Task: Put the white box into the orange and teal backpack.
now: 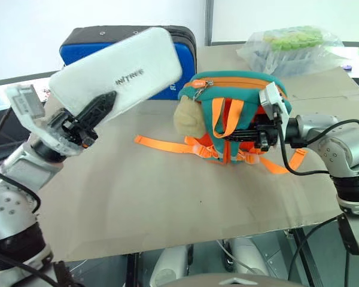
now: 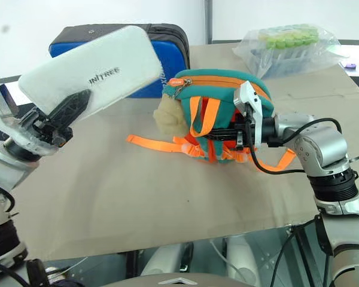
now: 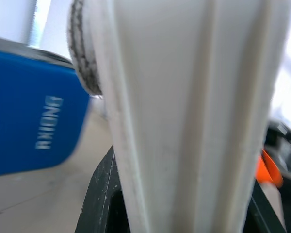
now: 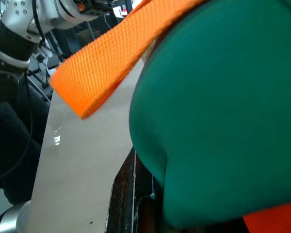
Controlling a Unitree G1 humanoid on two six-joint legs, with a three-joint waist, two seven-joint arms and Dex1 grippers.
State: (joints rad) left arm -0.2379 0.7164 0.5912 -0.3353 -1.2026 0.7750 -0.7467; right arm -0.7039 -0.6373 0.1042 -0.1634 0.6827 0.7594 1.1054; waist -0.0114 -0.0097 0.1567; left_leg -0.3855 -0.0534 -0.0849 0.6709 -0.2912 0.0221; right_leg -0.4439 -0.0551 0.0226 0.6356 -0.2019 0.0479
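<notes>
Gripping the white box (image 1: 116, 75) aloft over the tabletop (image 1: 137, 197), the left claw (image 1: 90, 116) tilts it toward the backpack (image 1: 239, 98). The right claw (image 1: 264, 136) is clamped on the backpack's teal side, beside the blue case (image 1: 78, 54).

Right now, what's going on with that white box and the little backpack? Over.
Left end effector holds white box raised over table. Right end effector shut on backpack. Zipper looks closed. Nothing between them.

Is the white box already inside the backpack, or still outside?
Outside: the left end effector holds the white box above the table, beside the backpack.
</notes>
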